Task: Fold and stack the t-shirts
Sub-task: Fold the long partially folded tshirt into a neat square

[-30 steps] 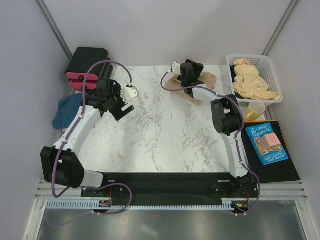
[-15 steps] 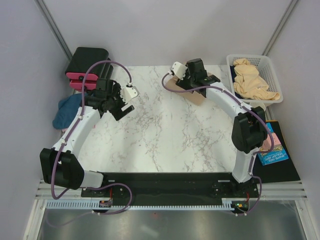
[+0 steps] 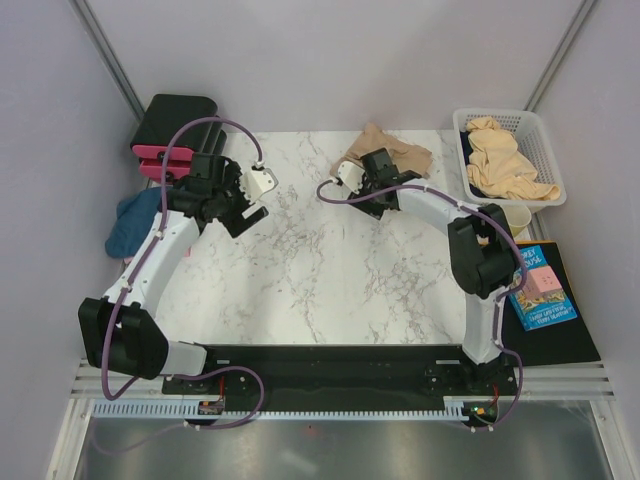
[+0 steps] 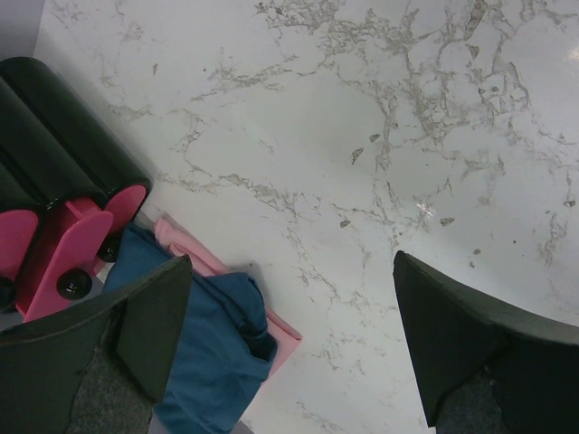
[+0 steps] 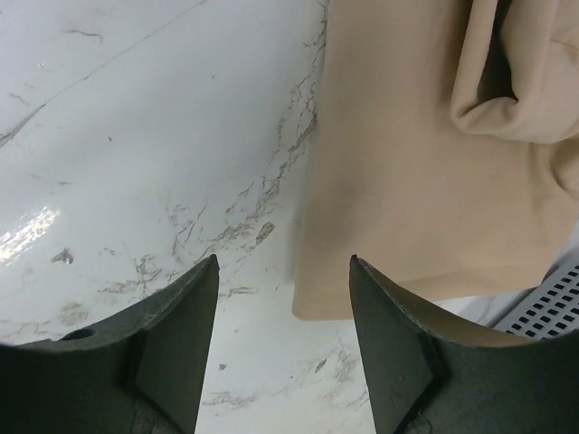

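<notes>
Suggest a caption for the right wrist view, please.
Right gripper, jaws apart, over the edge of a tan shirt on the marble table.

A tan t-shirt [image 3: 388,150] lies crumpled at about 12 o'clock on the marble surface [image 3: 320,260], bunched into soft folds rather than spread flat. Seen close in the right wrist view, this tan t-shirt [image 5: 407,181] has one smooth panel lying flat with a straight edge, and a rolled fold at its 1 o'clock corner. More tan t-shirts [image 3: 505,160] sit heaped and unfolded in a white mesh basket [image 3: 548,150] at 2 o'clock. At 9 o'clock, a dark blue t-shirt [image 4: 213,362] lies rumpled at the surface's edge, on top of a pink t-shirt [image 4: 276,333] whose flat corner shows from beneath it.
</notes>
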Tool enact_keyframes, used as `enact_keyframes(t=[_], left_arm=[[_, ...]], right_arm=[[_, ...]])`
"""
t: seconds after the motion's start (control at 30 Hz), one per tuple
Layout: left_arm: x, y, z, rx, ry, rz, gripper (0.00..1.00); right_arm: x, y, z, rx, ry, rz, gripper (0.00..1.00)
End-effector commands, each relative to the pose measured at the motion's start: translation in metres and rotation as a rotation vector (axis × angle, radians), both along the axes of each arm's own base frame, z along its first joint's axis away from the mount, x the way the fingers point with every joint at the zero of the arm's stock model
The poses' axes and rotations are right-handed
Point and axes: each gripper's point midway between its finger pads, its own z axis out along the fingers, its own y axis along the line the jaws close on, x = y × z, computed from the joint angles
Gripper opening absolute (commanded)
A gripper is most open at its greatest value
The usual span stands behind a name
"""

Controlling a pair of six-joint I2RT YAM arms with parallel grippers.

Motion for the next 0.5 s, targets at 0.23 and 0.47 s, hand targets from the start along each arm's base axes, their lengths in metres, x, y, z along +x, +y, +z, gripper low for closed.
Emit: enact_keyframes(t=[0.23, 0.47], left_arm=[[0.003, -0.001, 0.02, -0.01, -0.055, -0.002, 1.0], [0.005, -0.001, 0.018, -0.002, -0.052, -0.007, 1.0]], right_arm=[[0.034, -0.001, -0.029, -0.037, -0.076, -0.056, 0.66], [0.042, -0.002, -0.052, -0.078, -0.062, -0.055, 0.13]])
